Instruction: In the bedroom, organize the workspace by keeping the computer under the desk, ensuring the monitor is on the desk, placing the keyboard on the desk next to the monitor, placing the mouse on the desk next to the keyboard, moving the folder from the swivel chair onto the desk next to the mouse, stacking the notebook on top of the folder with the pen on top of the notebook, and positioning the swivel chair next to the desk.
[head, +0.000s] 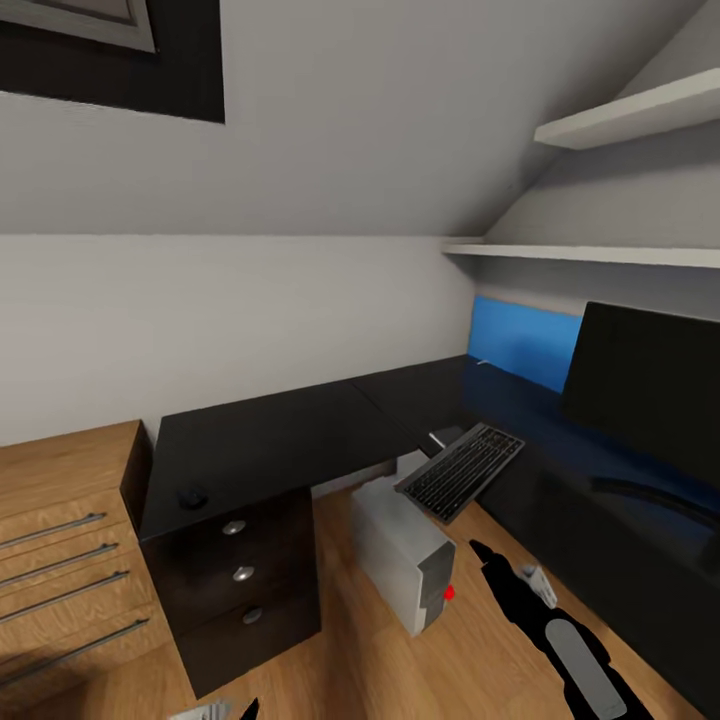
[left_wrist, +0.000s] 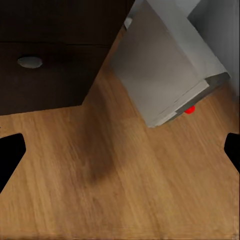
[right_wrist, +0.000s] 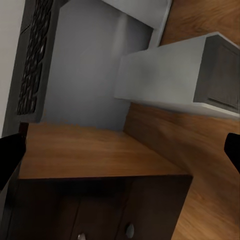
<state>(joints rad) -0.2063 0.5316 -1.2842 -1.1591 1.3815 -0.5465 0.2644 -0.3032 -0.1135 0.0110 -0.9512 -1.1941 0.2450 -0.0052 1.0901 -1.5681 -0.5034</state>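
Jaws of both grippers gape empty (right arm (head: 560, 640) reaches toward the computer (head: 400, 555)).

Desk (head: 270, 440) top glossy black; drawers dark with silver metal-look knobs (head: 234, 527). Floor (left_wrist: 125, 180) light matt wood grain. Computer (head: 400, 545) smooth grey.

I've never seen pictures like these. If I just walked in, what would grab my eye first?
Probably the flat black keyboard, which juts tilted off the edge of the glossy black L-shaped desk instead of lying flat on it. Just below it, the light grey boxy computer tower stands on the wood floor by the dark drawers. At the right, the wide black monitor stands on the desk in front of a bright blue back panel.
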